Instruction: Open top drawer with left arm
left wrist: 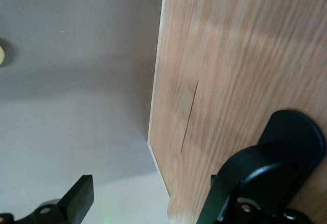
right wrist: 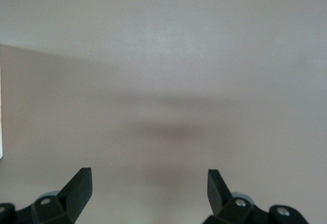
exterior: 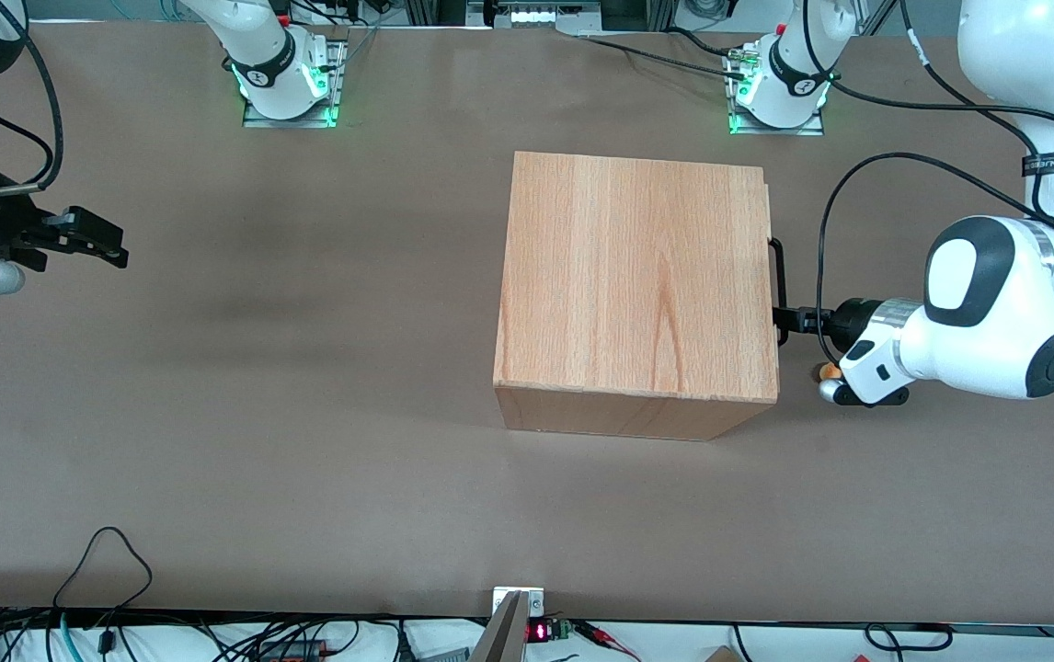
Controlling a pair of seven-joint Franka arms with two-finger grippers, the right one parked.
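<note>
Pincer (exterior: pixel 783 318) spread wide at top drawer's handle (exterior: pixel 776 276).

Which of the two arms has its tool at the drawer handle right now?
The left arm: its tool meets the black bar handle of the top drawer.

The left arm (exterior: pixel 996 313) reaches in from the working arm's end of the table, its white forearm dropping from the upper link to a rounded elbow shell with black joint caps. From there the wrist slants steeply down, the silver ring turned toward the table's middle. A black cable (exterior: pixel 826 248) loops above the wrist. The gripper (exterior: pixel 789 319) points mostly downward, angled inward, its black fingers (left wrist: pixel 76 198) spread apart in the wrist camera.
</note>
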